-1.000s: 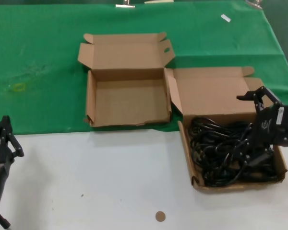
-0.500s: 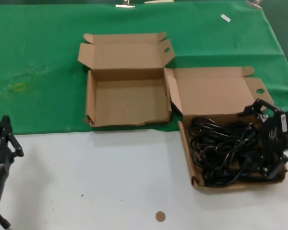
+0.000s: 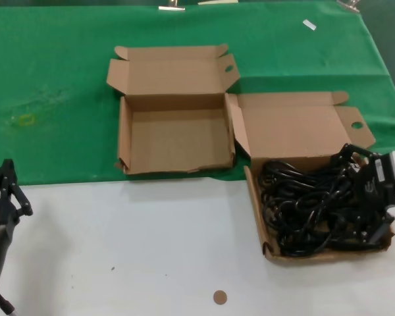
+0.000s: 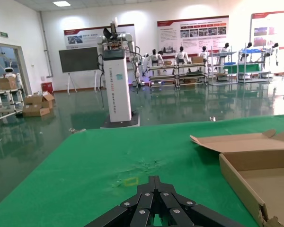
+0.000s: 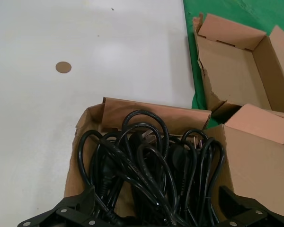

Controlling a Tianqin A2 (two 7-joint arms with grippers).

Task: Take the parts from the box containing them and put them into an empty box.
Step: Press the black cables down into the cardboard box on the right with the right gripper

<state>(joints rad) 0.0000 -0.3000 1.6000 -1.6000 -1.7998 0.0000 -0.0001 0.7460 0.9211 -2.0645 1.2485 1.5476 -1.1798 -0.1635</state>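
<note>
Right end effector (image 3: 367,191), fingers spread and empty, sits low over black power cables (image 3: 309,207) in the box containing them (image 3: 301,128), near right. Next: clench, lift, carry left to an empty box (image 3: 174,135). Left end effector (image 3: 3,191) parked, apparently clenched.

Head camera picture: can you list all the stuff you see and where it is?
Box of cables: one, brown cardboard, on the white table, robot's right.
Power cables: a tangled pile, count unclear, black, inside that box.
Empty box: one, brown cardboard, lid open, on the green cloth, to the left of the cable box.
Green cloth: one, covering the far part of the table.
Round disc: one, brown, on the white table near the front edge.
Left gripper: one, black, shut, parked at the near left.
Right gripper: one, black, open, down among the cables.
</note>
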